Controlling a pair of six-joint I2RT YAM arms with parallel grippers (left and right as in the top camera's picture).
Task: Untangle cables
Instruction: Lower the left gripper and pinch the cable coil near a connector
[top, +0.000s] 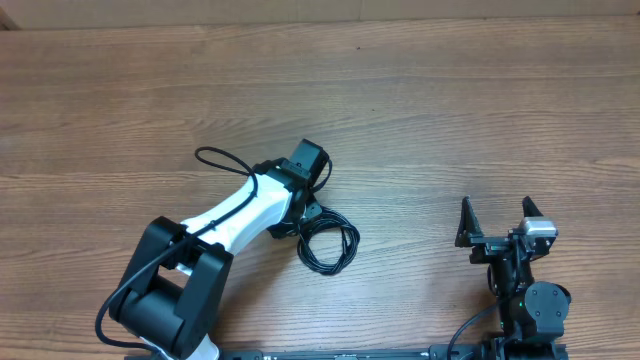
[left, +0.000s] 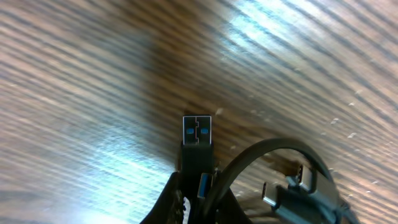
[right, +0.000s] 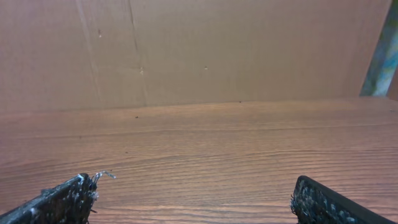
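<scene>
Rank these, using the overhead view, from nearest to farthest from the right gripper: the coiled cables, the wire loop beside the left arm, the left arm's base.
1. The coiled cables, left of the right gripper.
2. The wire loop, farther left and higher up.
3. The left arm's base, far lower left.

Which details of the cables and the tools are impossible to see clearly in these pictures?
Overhead: how the cables cross in their coil; the strands are too thin and overlap.
Overhead: tips of the left tool; its own arm covers them.
Left wrist: where the USB plug cord leads; the bottom edge cuts it.
Right wrist: the cables; outside this view.
</scene>
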